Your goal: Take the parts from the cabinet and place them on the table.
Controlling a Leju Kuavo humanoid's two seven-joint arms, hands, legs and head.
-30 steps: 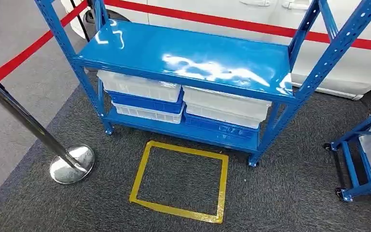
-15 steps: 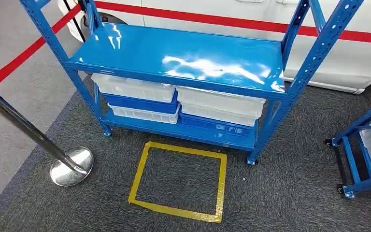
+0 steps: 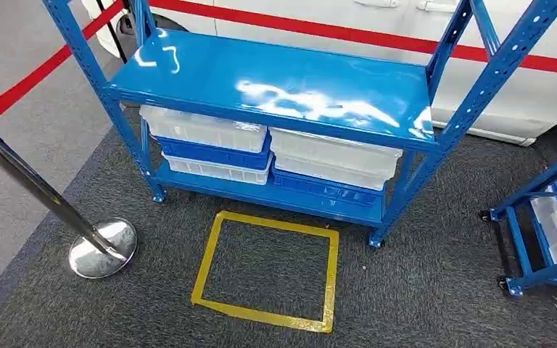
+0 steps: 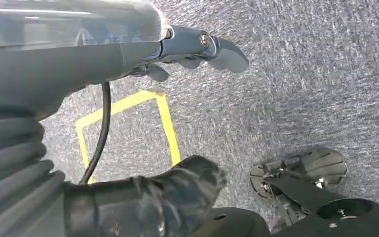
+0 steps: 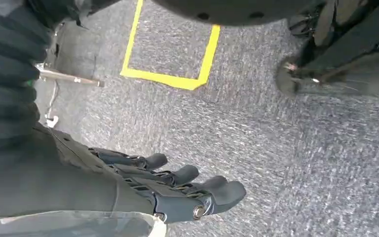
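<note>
A polished chrome stanchion [image 3: 87, 239] with a round domed base is seen at 9 o'clock on coarse grey carpet [image 3: 421, 290]. A glossy blue steel rack [image 3: 275, 83] stands at 12 o'clock; ribbed white and blue plastic bins [image 3: 268, 156], contents unseen, are stacked on its lower shelf. A yellow tape rectangle [image 3: 265, 270] is laid before it. The left robot hand [image 4: 192, 52] and the right robot hand [image 5: 177, 190] are hung over the carpet, released, nothing grasped.

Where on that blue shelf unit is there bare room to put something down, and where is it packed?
The top shelf of the blue rack is bare from post to post. The lower shelf is crowded: two stacks of white and blue bins sit side by side under the top shelf, with a narrow gap between them. On the floor, the carpet inside the yellow tape square is also free.
</note>
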